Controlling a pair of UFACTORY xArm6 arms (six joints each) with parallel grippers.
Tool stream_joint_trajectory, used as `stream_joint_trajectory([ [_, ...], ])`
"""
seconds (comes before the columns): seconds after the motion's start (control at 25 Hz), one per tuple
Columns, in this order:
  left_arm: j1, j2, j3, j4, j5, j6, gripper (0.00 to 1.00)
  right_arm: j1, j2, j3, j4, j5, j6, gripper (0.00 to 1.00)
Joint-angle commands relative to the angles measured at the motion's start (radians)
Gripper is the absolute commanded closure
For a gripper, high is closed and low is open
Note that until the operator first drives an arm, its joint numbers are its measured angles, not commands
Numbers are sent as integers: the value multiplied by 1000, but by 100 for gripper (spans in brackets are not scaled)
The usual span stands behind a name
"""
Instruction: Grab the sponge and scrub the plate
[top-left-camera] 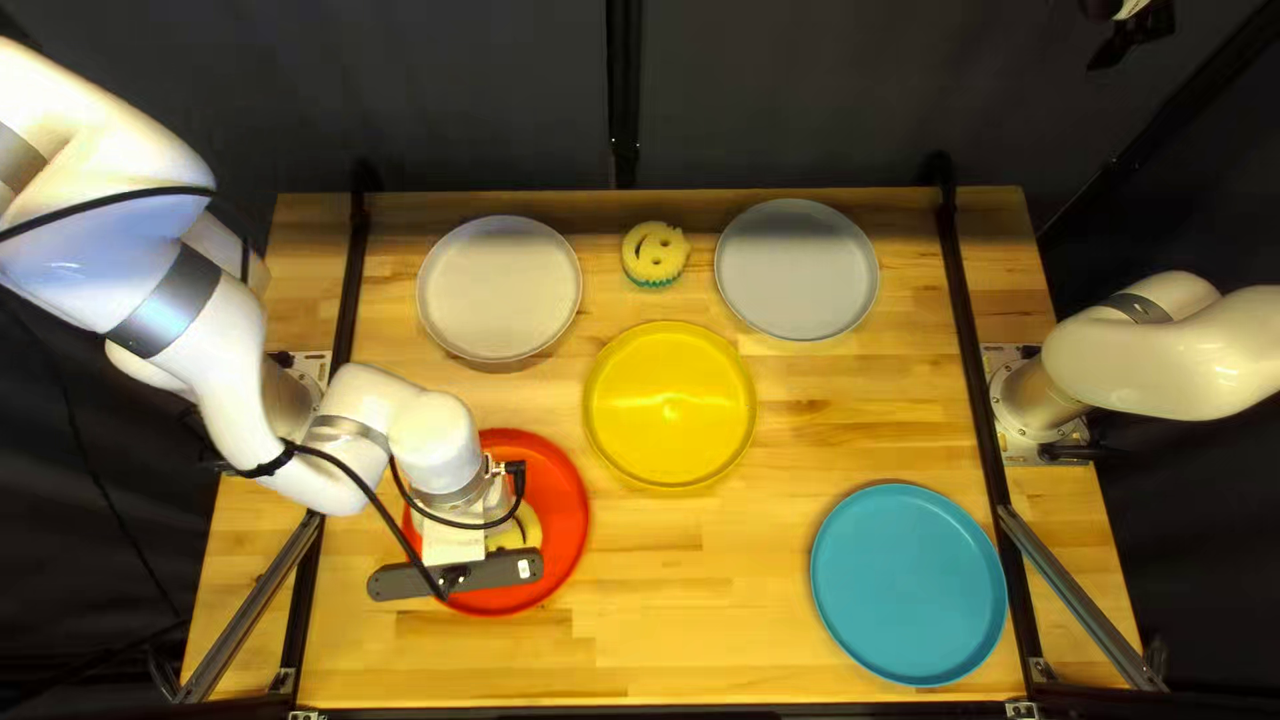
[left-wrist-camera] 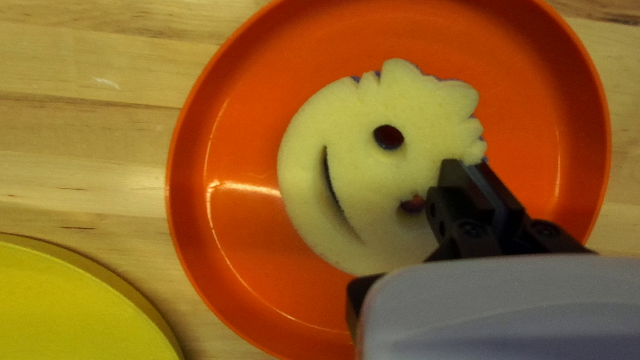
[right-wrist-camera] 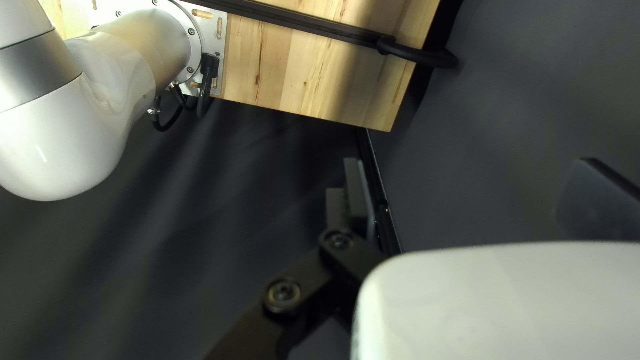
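Have left gripper [left-wrist-camera: 471, 164] over the edge of sponge [left-wrist-camera: 360, 120], with fingertips together beside an eye hole and no foam visible between them; cannot tell about contact. See sponge lying flat inside red plate [top-left-camera: 567, 520], roughly round, without clear long axis, spreading from fingertips toward yellow plate [top-left-camera: 671, 400]. Count left arm [top-left-camera: 220, 327] as nearer; have right gripper [right-wrist-camera: 467, 180] wide open, empty, well apart. Probably need to open and straddle sponge before scrubbing. Find no readable brand, label or writing on sponge.

Plates [top-left-camera: 670, 406]: I count five
Sponges [top-left-camera: 654, 254]: I see two
Arms [top-left-camera: 1180, 358]: my two
Tables [top-left-camera: 694, 574]: one
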Motion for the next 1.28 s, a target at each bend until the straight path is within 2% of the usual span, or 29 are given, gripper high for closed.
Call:
stream_joint_trajectory([
  [0.04,31,66,-48,-7,-16,35,100,0,0,0,0,0,0,0],
  [0.28,132,206,-177,6,-27,158,100,0,0,0,0,0,0,0],
  [0.44,187,256,-240,27,-13,211,100,0,0,0,0,0,0,0],
  [0.52,196,256,-245,34,-9,219,100,0,0,0,0,0,0,0],
  [0.68,190,160,-171,49,19,187,100,0,0,0,0,0,0,0],
  [1.28,88,-38,48,-4,40,51,100,0,0,0,0,0,0,0],
])
